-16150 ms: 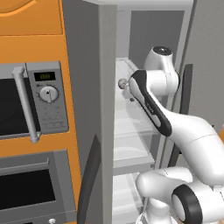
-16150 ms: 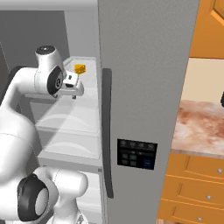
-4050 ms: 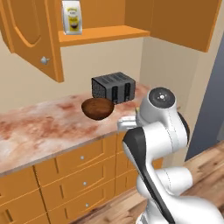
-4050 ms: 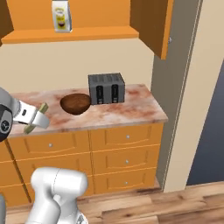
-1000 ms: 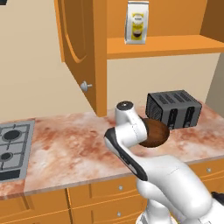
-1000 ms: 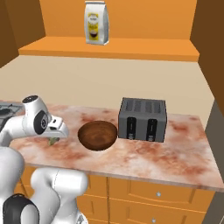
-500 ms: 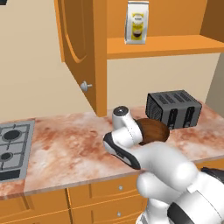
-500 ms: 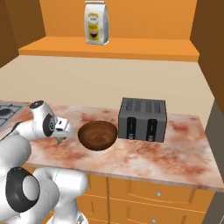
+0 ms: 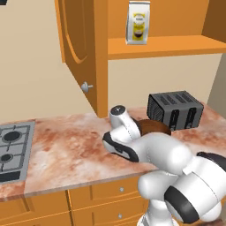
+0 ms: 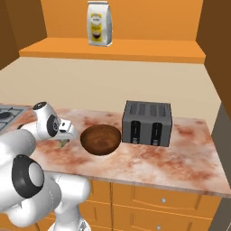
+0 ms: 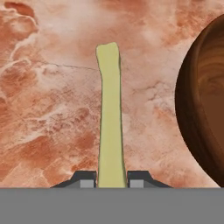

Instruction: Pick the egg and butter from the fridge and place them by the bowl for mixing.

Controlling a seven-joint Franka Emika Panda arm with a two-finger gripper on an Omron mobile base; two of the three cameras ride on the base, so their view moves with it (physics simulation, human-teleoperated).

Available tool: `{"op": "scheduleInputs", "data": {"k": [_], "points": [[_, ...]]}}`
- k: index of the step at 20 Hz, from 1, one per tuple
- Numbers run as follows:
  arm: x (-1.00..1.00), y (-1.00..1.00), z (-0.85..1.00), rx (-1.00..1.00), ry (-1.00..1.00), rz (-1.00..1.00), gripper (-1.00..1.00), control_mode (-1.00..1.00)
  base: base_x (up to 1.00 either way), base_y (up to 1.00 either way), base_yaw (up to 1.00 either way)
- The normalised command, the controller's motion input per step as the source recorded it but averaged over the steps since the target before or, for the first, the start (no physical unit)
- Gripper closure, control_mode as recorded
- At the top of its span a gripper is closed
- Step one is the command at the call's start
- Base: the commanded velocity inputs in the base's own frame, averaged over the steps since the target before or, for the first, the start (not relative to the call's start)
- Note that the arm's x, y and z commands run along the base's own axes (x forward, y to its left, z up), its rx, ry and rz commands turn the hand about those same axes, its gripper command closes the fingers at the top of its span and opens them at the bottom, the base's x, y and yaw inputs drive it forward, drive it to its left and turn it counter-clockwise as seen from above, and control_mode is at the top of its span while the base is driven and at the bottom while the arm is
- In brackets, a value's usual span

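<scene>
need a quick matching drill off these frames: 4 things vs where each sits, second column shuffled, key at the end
Things:
1. bowl
2. toaster
3. bag
4. stove

Places:
A. on the shelf above the counter
B. at the counter's left end
C. on the counter just right of the hand
D. against the wall, right of the bowl

Pairs: 1-C, 2-D, 3-A, 4-B

Glossy wood-grained bowl [image 11: 205, 109], mottled reddish stone-look counter [image 11: 48, 109], perhaps matt pale yellow butter [image 11: 109, 118]
</scene>
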Motion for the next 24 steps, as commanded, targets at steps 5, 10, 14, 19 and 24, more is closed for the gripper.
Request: {"op": "scheduleInputs", "data": {"k": [5, 10, 14, 19, 24], "points": [[0.00, 0.00, -0.16, -0.01, 0.02, 0.00, 1.00, -1.00, 0.00, 0.00, 0.00], [0.00, 0.00, -0.22, -0.03, 0.00, 0.00, 1.00, -1.00, 0.00, 0.00, 0.00], [0.03, 0.00, -0.15, -0.02, 0.00, 0.00, 1.00, -1.00, 0.00, 0.00, 0.00], [0.16, 0.00, -0.04, 0.00, 0.00, 0.00, 1.00, -1.00, 0.00, 0.00, 0.00], [0.17, 0.00, -0.06, 0.00, 0.00, 0.00, 1.00, -1.00, 0.00, 0.00, 0.00]]}}
